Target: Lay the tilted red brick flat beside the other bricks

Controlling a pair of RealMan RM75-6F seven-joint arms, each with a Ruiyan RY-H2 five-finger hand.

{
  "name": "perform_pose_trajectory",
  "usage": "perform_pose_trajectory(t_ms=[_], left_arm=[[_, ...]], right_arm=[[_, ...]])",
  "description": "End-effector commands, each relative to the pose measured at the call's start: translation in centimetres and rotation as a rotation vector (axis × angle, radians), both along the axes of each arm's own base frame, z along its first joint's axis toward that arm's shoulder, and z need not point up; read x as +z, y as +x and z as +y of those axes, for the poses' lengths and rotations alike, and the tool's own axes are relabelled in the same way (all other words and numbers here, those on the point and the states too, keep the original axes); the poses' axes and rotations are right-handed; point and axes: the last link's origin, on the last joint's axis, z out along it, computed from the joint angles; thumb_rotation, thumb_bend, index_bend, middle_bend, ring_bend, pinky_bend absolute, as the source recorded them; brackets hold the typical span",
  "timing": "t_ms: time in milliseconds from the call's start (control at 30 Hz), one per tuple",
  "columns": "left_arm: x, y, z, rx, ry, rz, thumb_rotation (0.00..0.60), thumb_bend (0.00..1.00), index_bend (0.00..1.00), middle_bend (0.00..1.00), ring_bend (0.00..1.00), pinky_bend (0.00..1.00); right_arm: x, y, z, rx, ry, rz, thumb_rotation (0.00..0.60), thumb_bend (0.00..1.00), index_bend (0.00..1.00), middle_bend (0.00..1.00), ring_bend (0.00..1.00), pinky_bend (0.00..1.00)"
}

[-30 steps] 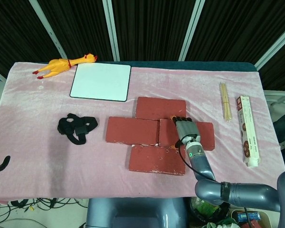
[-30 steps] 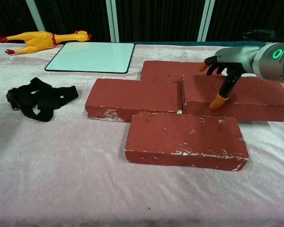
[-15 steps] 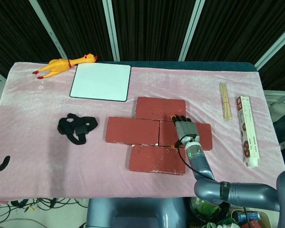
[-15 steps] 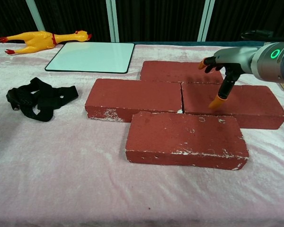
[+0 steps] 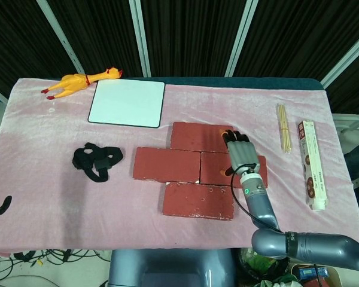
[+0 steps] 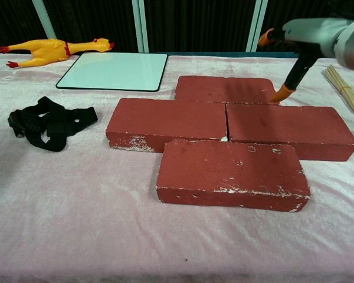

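hovering my right hand [image 5: 241,153] above right-middle brick [image 6: 289,128], fingers apart, holding nothing. brick lies flat, flush beside other bricks [image 6: 168,121] mid-desk. laying judged done; only withdrawal left.

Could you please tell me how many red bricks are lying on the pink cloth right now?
4: back red brick; middle-left brick; middle-right brick, partly under the right hand in the head view; front brick. None appears hidden.
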Motion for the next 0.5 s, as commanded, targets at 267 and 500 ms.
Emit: perform_pose_trajectory(t_ms=[267, 500], left_arm=[[0.1, 0.2, -0.1, -0.007, 0.001, -0.004, 0.600, 0.25, 0.08, 0.02, 0.00, 0.00], [0.0, 0.3, -0.2, -0.012, -0.003, -0.004, 0.600, 0.25, 0.08, 0.02, 0.00, 0.00]], right_arm=[[6.1, -8.6, 7.4, 0.152, -0.274, 0.180, 0.600, 0.00, 0.00, 0.02, 0.01, 0.09], [6.7, -11.9, 12.3, 0.151, -0.322, 0.193, 0.600, 0.00, 0.00, 0.01, 0.01, 0.09]])
